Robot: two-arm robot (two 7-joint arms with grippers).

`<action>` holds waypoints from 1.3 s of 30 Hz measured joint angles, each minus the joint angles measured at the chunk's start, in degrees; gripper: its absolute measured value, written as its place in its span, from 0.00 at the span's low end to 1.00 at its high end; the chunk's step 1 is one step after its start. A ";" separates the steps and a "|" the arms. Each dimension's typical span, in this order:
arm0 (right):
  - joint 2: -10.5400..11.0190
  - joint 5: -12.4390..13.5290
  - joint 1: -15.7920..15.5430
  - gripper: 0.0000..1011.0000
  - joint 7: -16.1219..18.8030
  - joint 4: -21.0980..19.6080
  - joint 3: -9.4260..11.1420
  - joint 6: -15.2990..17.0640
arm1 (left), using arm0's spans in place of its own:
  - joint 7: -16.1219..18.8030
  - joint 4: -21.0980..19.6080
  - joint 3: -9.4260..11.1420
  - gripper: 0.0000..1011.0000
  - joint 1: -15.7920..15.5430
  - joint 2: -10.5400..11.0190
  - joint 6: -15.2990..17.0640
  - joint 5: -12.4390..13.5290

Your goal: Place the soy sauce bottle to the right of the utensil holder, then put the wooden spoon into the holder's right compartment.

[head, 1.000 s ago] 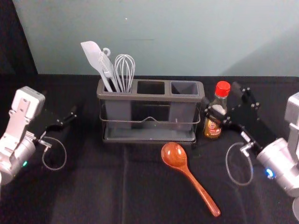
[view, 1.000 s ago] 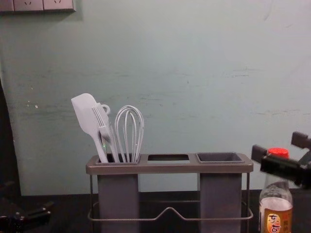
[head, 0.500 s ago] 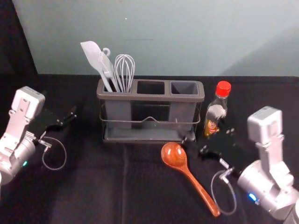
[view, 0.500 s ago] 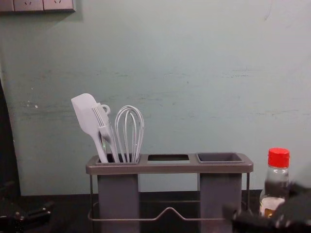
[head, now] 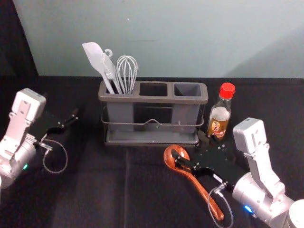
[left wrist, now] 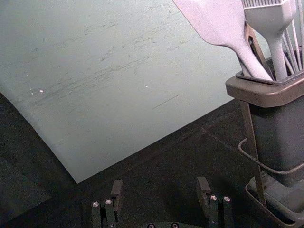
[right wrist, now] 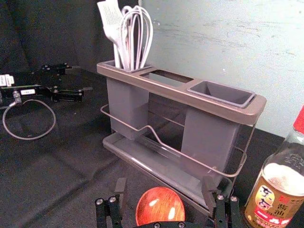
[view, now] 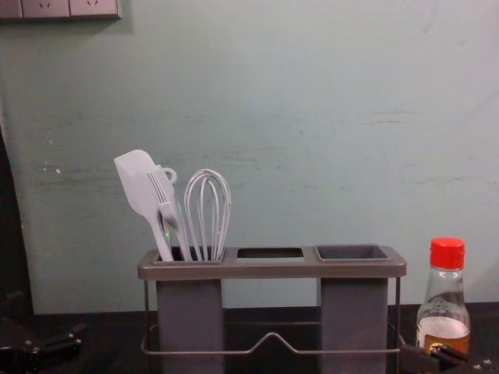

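Item, nearest: wooden spoon (head: 203,195), reddish-brown and glossy, lying on the black-covered surface (head: 95,190); handle running toward the near right, bowl toward the utensil holder.

Item: right claw (head: 194,148), reaching in low from the right, over the spoon. Fingers wide apart, with the spoon's bowl between them in the right wrist view and one finger crossing above the spoon in the head view. Whether that finger touches the wood I cannot tell; the claw is not closed on it. The other finger points toward the foot of the soy sauce bottle.

Item: left claw (head: 61,105), parked at the left side, fingers apart, nothing between them.

Item: soy sauce bottle (head: 219,118), clear glass, red cap, upright on the surface just beside the holder, on its right. Label reads 东古 in a yellow oval, with 酱油 alongside; the smaller print is illegible.

Item: utensil holder (head: 152,99), grey, wire rail across the front, three openings in the top. Its left compartment carries a pale spatula (head: 93,53), a brush (view: 168,204) and a whisk (head: 126,69), heads up.

Item, farthest: pale green wall (head: 190,38), scuffed, with socket plates (view: 47,8) high on the left.
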 joint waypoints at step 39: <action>-0.95 -2.31 13.61 0.99 2.68 -4.28 -5.88 48.66 | 0.00 0.00 0.00 0.99 0.00 0.00 0.00 0.00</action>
